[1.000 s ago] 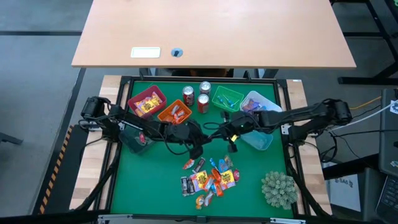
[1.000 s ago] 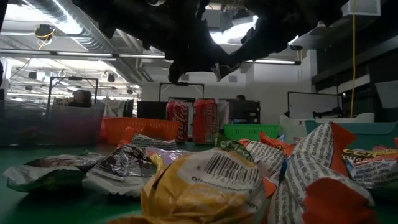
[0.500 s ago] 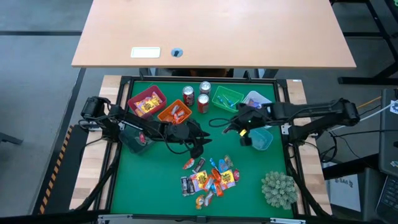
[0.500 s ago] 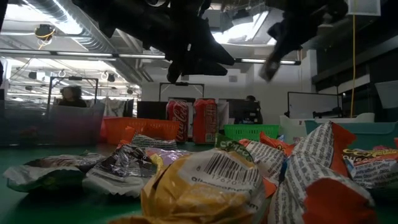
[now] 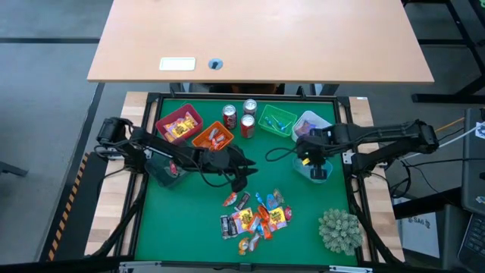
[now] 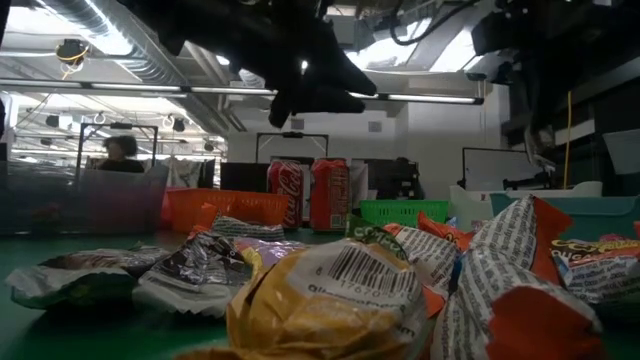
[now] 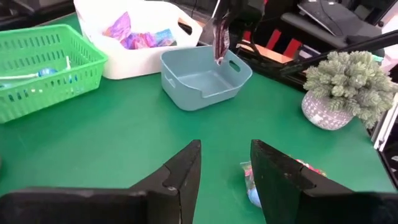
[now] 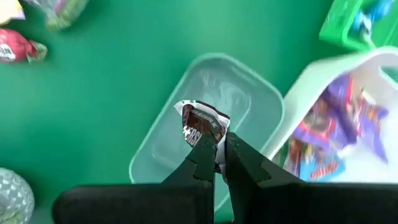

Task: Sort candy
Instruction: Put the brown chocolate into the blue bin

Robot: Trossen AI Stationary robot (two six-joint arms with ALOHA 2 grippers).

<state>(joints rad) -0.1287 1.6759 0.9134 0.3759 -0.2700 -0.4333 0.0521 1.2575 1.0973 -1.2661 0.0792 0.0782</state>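
The candy pile [image 5: 258, 216] lies on the green mat near the table's near edge and fills the foreground of the low view [image 6: 330, 290]. My right gripper [image 5: 313, 157] hovers over the pale blue bin [image 5: 321, 171], shut on a dark brown wrapped candy [image 8: 202, 126]. The left wrist view shows that candy [image 7: 221, 38] hanging above the bin [image 7: 202, 81]. My left gripper [image 5: 241, 174] hangs open above the mat at mid-table, just beyond the pile, with its fingers [image 7: 225, 146] touching nothing. My right gripper pinches the dark candy by one end of its wrapper [image 8: 211, 142] between both fingertips, coming from above and pointing down. The candy is lifted clear and hangs below the fingers over the inside of the pale blue bin.
Along the far edge stand a red bin [image 5: 179, 123], an orange bin [image 5: 213, 137], three soda cans [image 5: 241, 117], a green basket [image 5: 276, 119] and a white bin with purple sweets [image 5: 314, 123]. A spiky plant ball [image 5: 339, 230] sits in the near right corner.
My right gripper has carried the dark candy from the table's middle toward the right edge, ending above the pale blue bin, still shut on it. My left gripper has stayed in place.
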